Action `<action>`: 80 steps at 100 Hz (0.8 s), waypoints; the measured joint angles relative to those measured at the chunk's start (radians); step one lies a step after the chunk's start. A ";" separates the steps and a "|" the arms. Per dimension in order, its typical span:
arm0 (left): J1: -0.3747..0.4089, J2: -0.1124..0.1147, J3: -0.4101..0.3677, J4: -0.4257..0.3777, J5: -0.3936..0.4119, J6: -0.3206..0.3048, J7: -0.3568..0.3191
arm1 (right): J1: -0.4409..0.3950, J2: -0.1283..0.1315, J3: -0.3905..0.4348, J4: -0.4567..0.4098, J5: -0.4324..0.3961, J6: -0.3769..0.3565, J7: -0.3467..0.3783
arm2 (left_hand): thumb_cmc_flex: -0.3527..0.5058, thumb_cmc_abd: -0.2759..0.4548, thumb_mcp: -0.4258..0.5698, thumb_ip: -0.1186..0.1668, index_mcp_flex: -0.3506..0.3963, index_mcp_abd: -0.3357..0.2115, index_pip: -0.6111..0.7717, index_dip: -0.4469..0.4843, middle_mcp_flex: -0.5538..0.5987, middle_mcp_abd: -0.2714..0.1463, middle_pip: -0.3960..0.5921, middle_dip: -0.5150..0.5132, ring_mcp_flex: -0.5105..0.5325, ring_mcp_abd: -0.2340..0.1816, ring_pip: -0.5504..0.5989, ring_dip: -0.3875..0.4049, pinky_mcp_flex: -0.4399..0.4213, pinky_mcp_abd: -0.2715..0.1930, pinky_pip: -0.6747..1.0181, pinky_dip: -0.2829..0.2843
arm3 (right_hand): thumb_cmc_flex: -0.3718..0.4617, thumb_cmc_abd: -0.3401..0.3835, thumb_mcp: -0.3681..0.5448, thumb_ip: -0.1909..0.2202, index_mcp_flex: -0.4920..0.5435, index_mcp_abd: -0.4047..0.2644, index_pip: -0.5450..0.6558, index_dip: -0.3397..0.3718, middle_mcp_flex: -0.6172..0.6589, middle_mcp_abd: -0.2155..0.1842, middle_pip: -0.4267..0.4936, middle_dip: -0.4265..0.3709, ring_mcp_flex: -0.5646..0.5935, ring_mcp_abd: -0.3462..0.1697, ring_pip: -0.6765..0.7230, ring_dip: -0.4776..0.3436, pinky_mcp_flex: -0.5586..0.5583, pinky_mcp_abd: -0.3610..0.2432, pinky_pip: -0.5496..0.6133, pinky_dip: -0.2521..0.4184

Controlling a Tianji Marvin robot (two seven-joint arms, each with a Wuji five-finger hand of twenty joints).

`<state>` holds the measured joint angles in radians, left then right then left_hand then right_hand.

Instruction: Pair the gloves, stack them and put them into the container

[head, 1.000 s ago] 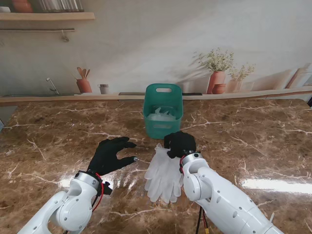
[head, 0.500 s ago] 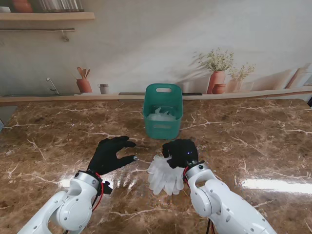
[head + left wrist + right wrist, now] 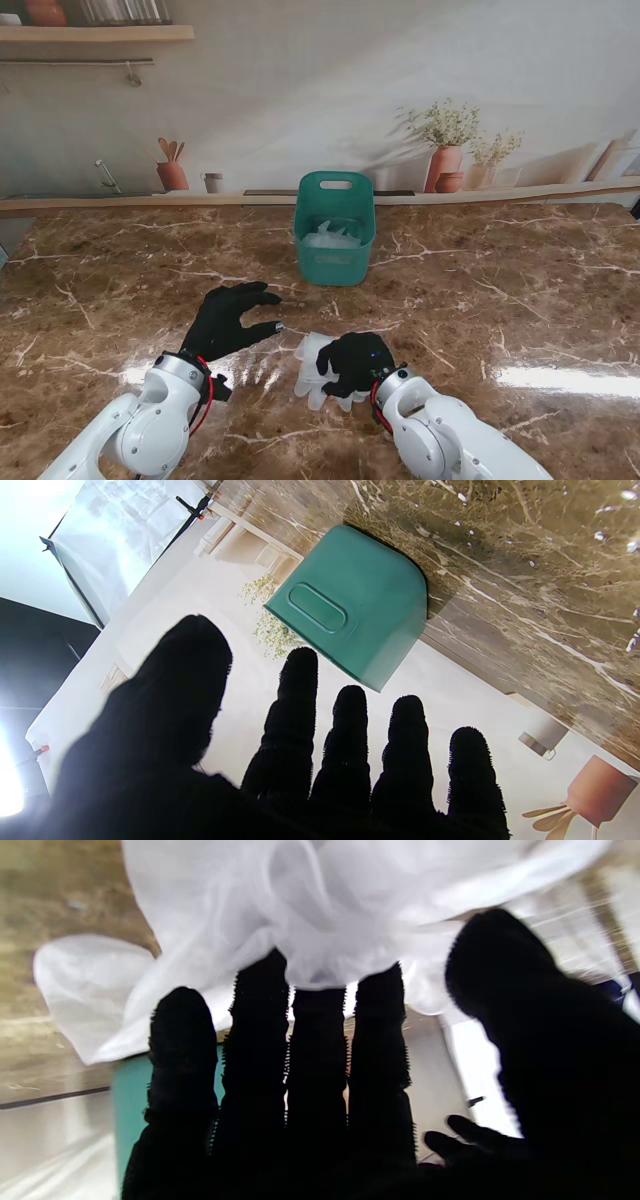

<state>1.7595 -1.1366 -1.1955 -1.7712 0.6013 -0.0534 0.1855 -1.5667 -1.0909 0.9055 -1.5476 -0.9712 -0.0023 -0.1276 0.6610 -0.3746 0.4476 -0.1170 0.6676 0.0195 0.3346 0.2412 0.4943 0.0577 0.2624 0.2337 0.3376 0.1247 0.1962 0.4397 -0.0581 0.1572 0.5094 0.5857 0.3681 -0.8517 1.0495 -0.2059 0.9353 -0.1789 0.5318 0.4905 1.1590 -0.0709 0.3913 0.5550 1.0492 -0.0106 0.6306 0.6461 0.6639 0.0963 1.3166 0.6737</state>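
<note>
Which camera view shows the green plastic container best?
The stand view: the green plastic container shows whole, with white contents inside. The left wrist view shows only its outside wall; the right wrist view only a green sliver.

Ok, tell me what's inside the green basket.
The green basket holds something pale and crumpled, likely white gloves. Its walls hide the bottom, so how many are in there cannot be told.
</note>
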 measured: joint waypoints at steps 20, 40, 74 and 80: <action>0.000 0.000 -0.003 0.000 0.005 0.000 0.004 | -0.096 0.025 0.112 -0.136 -0.039 -0.096 0.020 | 0.000 0.000 0.000 0.000 0.000 0.000 0.000 0.002 0.000 0.000 0.000 0.000 0.000 0.000 0.000 0.000 0.000 0.000 -0.001 0.006 | -0.055 0.119 -0.092 0.021 -0.023 0.005 -0.062 0.016 -0.049 0.000 -0.048 -0.041 -0.034 0.000 -0.059 -0.019 -0.024 -0.010 -0.015 0.000; 0.008 -0.001 -0.017 -0.006 0.006 -0.009 0.014 | -0.058 0.029 0.092 -0.138 -0.101 -0.104 -0.090 | 0.000 0.000 0.000 0.000 0.000 0.000 0.000 0.002 0.000 0.000 0.000 0.000 0.000 0.000 0.000 0.000 0.000 0.000 -0.003 0.006 | 0.131 0.074 0.094 0.013 -0.074 -0.013 0.122 -0.130 -0.052 -0.020 -0.026 -0.002 -0.033 -0.015 -0.121 -0.054 -0.056 -0.009 -0.148 -0.026; 0.030 -0.001 -0.032 -0.038 0.018 -0.021 0.019 | 0.213 0.041 -0.099 0.049 -0.117 -0.196 -0.061 | 0.000 0.000 -0.012 0.000 0.000 0.000 0.000 0.002 0.000 0.000 0.000 0.000 0.000 0.000 0.000 0.000 0.000 0.000 -0.012 0.017 | 0.257 0.038 0.196 0.052 -0.206 0.003 -0.163 -0.049 -0.296 -0.046 -0.165 -0.205 -0.201 -0.070 -0.411 -0.285 -0.136 -0.085 -0.420 -0.176; 0.034 -0.001 -0.035 -0.043 0.015 -0.022 0.019 | 0.261 0.045 -0.158 0.087 -0.111 -0.206 -0.054 | 0.000 0.000 -0.012 0.000 0.000 0.000 0.000 0.002 0.000 0.000 0.000 0.000 0.000 0.000 0.000 0.000 0.000 0.000 -0.012 0.017 | 0.257 0.034 0.196 0.052 -0.279 -0.002 -0.218 -0.083 -0.381 -0.047 -0.195 -0.250 -0.272 -0.086 -0.448 -0.322 -0.176 -0.090 -0.460 -0.188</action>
<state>1.7935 -1.1372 -1.2308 -1.8138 0.6164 -0.0750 0.2043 -1.3053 -1.0457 0.7478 -1.4606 -1.0827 -0.2083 -0.1814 0.6611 -0.3746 0.4359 -0.1170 0.6676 0.0192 0.3346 0.2430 0.4944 0.0577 0.2624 0.2336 0.3376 0.1247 0.1958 0.4397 -0.0582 0.1572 0.4976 0.6031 0.6250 -0.8175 1.2456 -0.1536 0.6560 -0.1806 0.3137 0.4075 0.7780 -0.1177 0.1968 0.3048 0.7774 -0.0967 0.1825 0.3241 0.4875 0.0066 0.8568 0.4854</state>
